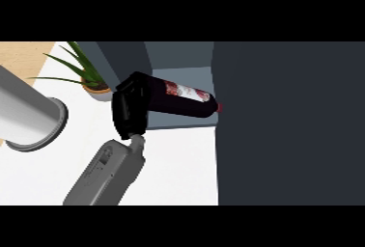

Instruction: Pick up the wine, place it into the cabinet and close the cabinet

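Placing looks to be the step in hand: the cabinet door point(285, 125) is standing open at the right, and the wine bottle point(187, 99) is lying tilted at the mouth of the cabinet point(187, 76), the left hand point(130, 108) curling round its base. Next it is probably needing a push farther in, a release, then the door swung shut.

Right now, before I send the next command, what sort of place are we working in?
Probably a home kitchen: a white counter, a dark cabinet with an open bay, and a potted plant beside it. The wine bottle fits too.
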`<state>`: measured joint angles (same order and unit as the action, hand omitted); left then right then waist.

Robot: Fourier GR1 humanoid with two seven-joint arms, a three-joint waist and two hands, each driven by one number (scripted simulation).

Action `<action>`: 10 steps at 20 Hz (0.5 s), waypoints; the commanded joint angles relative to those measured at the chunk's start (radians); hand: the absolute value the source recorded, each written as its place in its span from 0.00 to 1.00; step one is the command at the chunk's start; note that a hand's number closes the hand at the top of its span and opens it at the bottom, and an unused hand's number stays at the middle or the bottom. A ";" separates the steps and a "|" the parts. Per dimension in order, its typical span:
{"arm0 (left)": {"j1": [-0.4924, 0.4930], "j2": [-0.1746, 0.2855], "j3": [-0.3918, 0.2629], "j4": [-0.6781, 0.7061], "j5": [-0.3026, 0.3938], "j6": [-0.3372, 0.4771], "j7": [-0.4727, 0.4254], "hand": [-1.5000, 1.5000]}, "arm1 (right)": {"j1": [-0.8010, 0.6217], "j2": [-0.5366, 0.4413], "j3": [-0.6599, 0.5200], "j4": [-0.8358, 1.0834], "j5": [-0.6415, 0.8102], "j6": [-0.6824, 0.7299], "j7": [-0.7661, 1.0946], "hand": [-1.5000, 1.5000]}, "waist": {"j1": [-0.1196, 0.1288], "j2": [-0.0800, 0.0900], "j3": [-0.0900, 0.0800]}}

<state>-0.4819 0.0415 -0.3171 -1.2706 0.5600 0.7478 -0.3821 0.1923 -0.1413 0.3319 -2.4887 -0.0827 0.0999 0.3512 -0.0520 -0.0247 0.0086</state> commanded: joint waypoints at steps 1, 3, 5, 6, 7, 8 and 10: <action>-0.205 0.013 0.052 0.237 0.010 -0.005 0.107 1.00 | 0.007 -0.008 -0.020 -0.111 -0.072 -0.003 0.055 0.00 | -0.033 0.041 -0.008; -0.199 0.042 0.015 0.243 -0.020 0.023 0.130 1.00 | 0.016 0.003 -0.016 -0.092 -0.078 -0.005 0.048 0.00 | -0.033 0.041 -0.007; -0.195 0.077 0.025 0.238 -0.020 0.034 0.143 1.00 | 0.047 -0.008 -0.015 -0.117 -0.099 0.015 0.041 0.00 | -0.044 0.041 -0.006; -0.183 0.059 0.005 0.252 -0.041 0.075 0.130 1.00 | 0.039 -0.003 0.002 -0.129 -0.081 0.009 0.056 0.00 | -0.044 0.040 -0.007; -0.193 0.085 0.006 0.258 -0.056 0.091 0.134 1.00 | 0.041 0.000 0.001 -0.089 -0.078 0.014 0.037 0.00 | -0.040 0.042 -0.006; -0.199 0.096 -0.013 0.265 -0.072 0.122 0.152 1.00 | 0.022 0.009 0.017 -0.077 -0.065 0.015 0.029 0.00 | -0.043 0.044 -0.006; -0.196 0.119 -0.041 0.269 -0.109 0.167 0.150 0.00 | 0.024 0.024 0.009 -0.074 -0.061 0.001 0.022 0.00 | -0.047 0.044 -0.005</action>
<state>-0.5177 0.0808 -0.3723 -1.2576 0.5040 0.9146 -0.3014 0.2031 -0.1286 0.3430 -2.4862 -0.0842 0.1133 0.3455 -0.0715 -0.0235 0.0078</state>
